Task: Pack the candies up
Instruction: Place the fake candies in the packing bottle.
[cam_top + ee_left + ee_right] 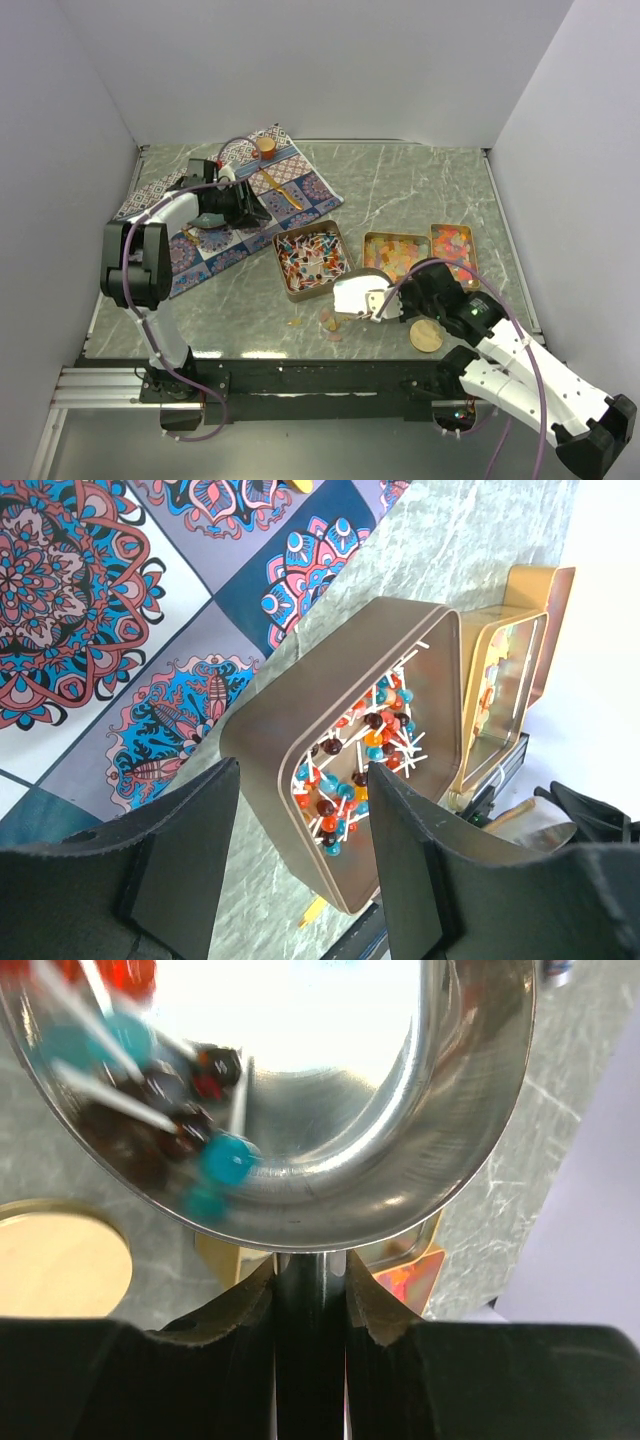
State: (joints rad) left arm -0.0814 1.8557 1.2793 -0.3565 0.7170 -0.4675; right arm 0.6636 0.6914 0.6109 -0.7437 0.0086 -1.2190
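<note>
A gold tin (283, 270) holds mixed red, white and dark candies (312, 256); in the left wrist view these candies (362, 752) are small lollipops on white sticks. Two more tins hold pale yellow-orange squares (396, 254) and bright pink-orange pieces (455, 245). My right gripper (388, 302) is shut on the handle of a shiny metal scoop (354, 294), just in front of the first tin. The scoop (420, 1150) carries a few dark and teal lollipops (195, 1125). My left gripper (254, 212) is open and empty, above the patterned cloth, left of the first tin (300, 705).
A patterned cloth (200, 220) lies at the back left with a small orange cup (265, 146) on it. A round gold-rimmed lid (426, 335) lies near the front edge, right of the scoop. A few loose candies (328, 322) lie on the marble table under the scoop.
</note>
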